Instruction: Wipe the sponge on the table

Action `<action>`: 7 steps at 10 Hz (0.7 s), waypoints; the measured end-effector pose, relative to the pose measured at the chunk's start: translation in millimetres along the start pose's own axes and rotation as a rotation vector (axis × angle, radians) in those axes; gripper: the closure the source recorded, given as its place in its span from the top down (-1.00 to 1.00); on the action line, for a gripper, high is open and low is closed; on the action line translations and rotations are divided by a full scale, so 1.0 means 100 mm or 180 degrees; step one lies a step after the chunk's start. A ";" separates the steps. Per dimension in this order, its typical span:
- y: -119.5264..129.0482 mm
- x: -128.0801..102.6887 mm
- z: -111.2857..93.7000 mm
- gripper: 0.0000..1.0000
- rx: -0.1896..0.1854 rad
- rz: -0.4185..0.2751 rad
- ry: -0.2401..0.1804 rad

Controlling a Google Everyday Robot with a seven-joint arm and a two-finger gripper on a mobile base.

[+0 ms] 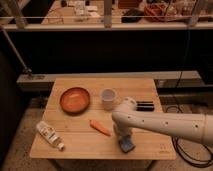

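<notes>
The small blue sponge [127,145] lies on the light wooden table [75,142], near its front right part. My gripper [124,141] comes down from the white arm right onto the sponge, with its lower end at the blue block. The arm reaches in from the right edge of the view and bends down over the table. Only part of the sponge shows below the gripper.
An orange bowl [75,100] sits at the back left of the table, a white cup [108,98] behind the arm, a black bar [145,105] at the back right. An orange carrot-like piece [100,128] lies mid-table, a white bottle [49,135] at the left edge. A light grey rail runs behind.
</notes>
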 end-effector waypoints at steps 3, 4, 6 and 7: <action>0.34 -0.42 -0.01 -1.00 -0.0032 0.0091 -0.0033; 0.48 -0.48 0.02 -1.00 -0.0052 0.0158 -0.0036; 0.81 -0.61 0.13 -1.00 -0.0100 0.0347 -0.0043; 1.02 -0.63 0.14 -1.00 -0.0119 0.0480 -0.0017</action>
